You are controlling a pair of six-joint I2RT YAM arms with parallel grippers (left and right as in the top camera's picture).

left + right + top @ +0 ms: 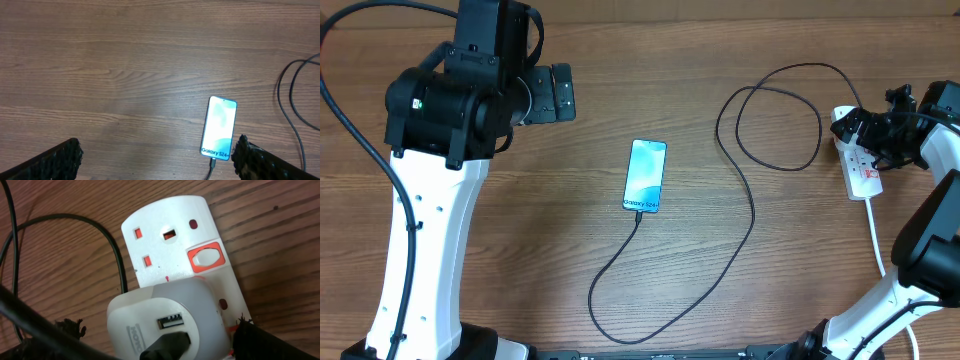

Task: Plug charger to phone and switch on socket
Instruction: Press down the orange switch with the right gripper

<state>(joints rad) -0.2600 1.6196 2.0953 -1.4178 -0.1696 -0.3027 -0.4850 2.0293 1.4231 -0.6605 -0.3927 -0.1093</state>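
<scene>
The phone (645,176) lies screen-up mid-table, light-blue with a white text band at its near end. The black charger cable (752,215) has its tip in the phone's near end (638,213) and loops round to the white power strip (863,172) at the right. My left gripper (555,92) is open and empty, far left of the phone (219,127). In the right wrist view a white adapter (165,322) sits in the strip (170,230) with the black plug (167,345) in it. My right gripper (157,330) is open and straddles the adapter, its right finger at a red switch (232,327).
A second red-framed switch (206,258) sits beside a free outlet on the strip. The strip's thick white cord (876,235) runs toward the front edge. The charger cable makes a loop (775,115) left of the strip and a long bend (620,325) near the front.
</scene>
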